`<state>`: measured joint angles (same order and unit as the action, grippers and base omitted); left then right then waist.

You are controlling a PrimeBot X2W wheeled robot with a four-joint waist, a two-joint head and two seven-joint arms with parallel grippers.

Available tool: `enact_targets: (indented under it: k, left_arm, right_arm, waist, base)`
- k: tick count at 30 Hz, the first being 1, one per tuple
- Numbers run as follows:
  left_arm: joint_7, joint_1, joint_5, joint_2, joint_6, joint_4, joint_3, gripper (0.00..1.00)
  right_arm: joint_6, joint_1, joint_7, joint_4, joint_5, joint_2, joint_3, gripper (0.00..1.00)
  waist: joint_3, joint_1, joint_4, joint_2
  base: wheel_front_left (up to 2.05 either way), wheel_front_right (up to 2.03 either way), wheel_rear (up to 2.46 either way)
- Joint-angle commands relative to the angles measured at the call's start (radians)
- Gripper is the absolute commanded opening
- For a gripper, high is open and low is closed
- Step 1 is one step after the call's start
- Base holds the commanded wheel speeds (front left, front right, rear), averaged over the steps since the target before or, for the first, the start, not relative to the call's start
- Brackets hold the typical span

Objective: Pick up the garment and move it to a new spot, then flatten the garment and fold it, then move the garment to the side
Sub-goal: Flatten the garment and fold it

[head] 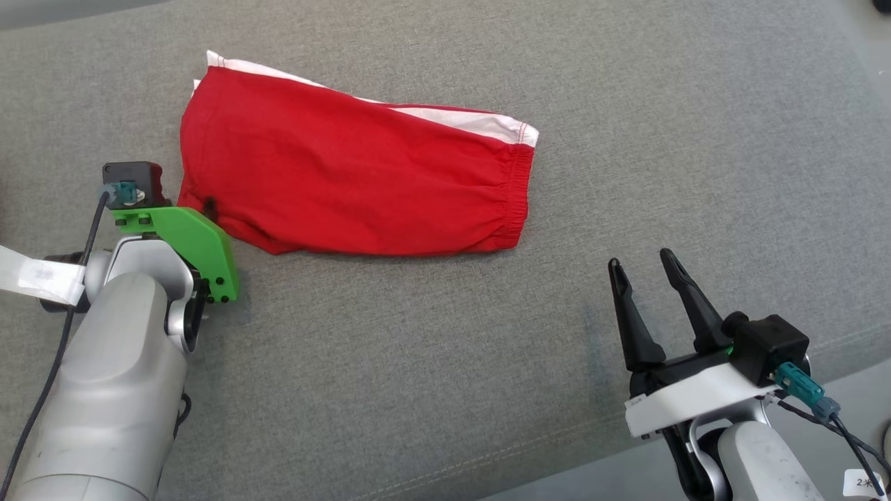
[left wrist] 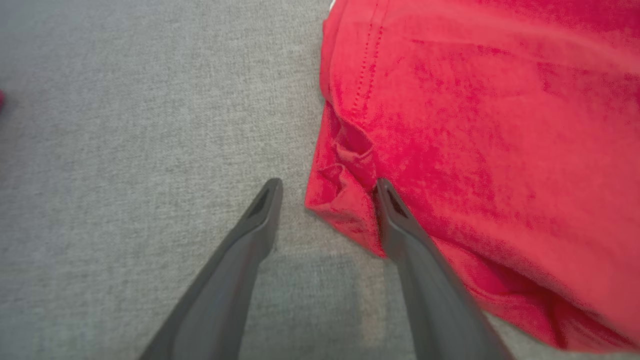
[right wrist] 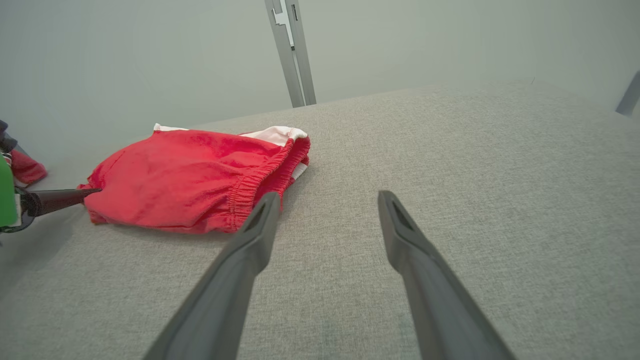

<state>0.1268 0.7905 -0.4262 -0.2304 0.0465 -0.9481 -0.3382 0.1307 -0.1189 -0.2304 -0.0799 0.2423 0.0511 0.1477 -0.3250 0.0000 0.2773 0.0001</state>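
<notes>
The garment (head: 348, 174) is a pair of red shorts with a white lining, lying folded on the grey fabric surface (head: 445, 362). My left gripper (left wrist: 327, 187) is open and straddles the garment's (left wrist: 475, 125) near-left corner. One finger rests on the red cloth and the other on the grey surface. In the head view its green mount (head: 188, 240) covers most of the fingers. My right gripper (head: 640, 261) stands open and empty, to the right of the garment and nearer to me. In the right wrist view that gripper (right wrist: 327, 197) points past the elastic waistband of the garment (right wrist: 185, 175).
The grey surface's front edge (head: 626, 424) runs across the lower right. A metal post (right wrist: 290, 50) stands behind the far edge against a pale wall. A small red object (right wrist: 25, 167) lies at the far left.
</notes>
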Motion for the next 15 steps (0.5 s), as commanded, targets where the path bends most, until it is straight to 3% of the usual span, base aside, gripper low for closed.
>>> enact_targets:
  k: [1, 15]
  left_arm:
    - [0.006, -0.011, -0.001, 0.004, -0.007, -0.015, -0.006, 0.00]
    - [-0.102, -0.160, -0.053, 0.054, 0.007, 0.036, 0.006, 0.00]
  right_arm:
    - [0.000, -0.010, -0.004, -0.003, -0.007, 0.000, 0.000, 1.00]
    - [0.000, -0.002, -0.010, -0.030, 0.006, 0.000, 0.012, 1.00]
  waist:
    - [-0.002, 0.0000, -0.007, -0.0001]
    - [0.069, 0.0000, -0.075, -0.0001]
  base:
    - [0.00, 0.00, 0.00]
    - [0.00, 0.00, 0.00]
